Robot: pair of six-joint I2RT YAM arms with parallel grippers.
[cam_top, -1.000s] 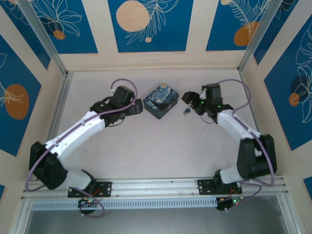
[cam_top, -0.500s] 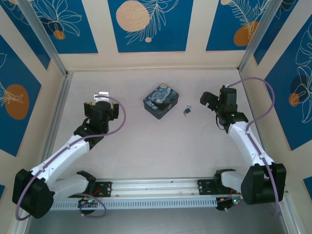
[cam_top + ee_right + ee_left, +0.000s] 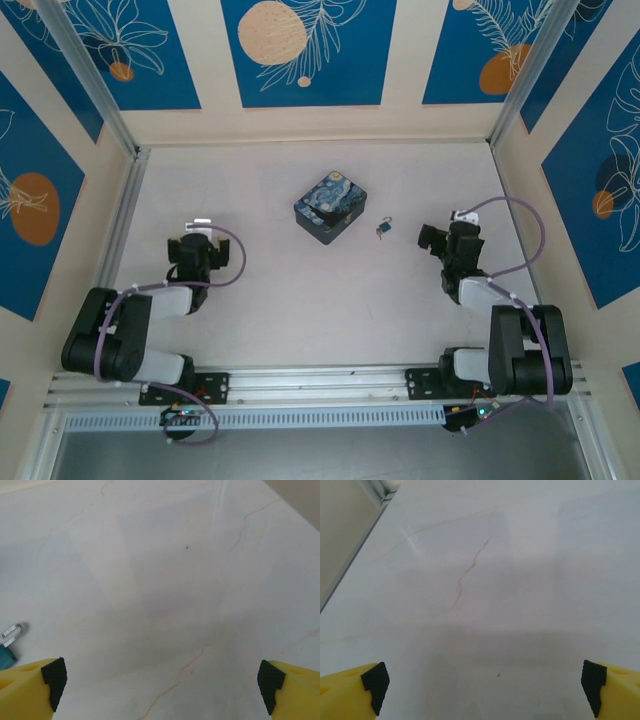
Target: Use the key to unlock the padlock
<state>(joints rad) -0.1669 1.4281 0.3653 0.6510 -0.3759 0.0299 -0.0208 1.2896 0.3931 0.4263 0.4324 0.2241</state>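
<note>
The padlock [image 3: 384, 229] lies on the table just right of the starry-night box, small and bluish with a thin metal shackle. In the right wrist view the padlock [image 3: 8, 642] sits at the far left edge, partly cut off. The key is too small to tell apart from the padlock. My right gripper [image 3: 450, 236] stands open to the right of the padlock, well apart from it, with its yellow fingers [image 3: 30, 685] wide and nothing between them. My left gripper [image 3: 200, 240] is open over bare table at the left, its fingers [image 3: 350, 692] spread wide.
The flat starry-night box [image 3: 330, 207] rests at the table's middle back. Both arms are folded back close to their bases. A metal frame rail [image 3: 120, 230] runs along the left side, and walls close in the back and right.
Both arms have drawn back from the box and padlock toward the near edge. The right gripper has opened fully and moved away, and the padlock stays on the table.
</note>
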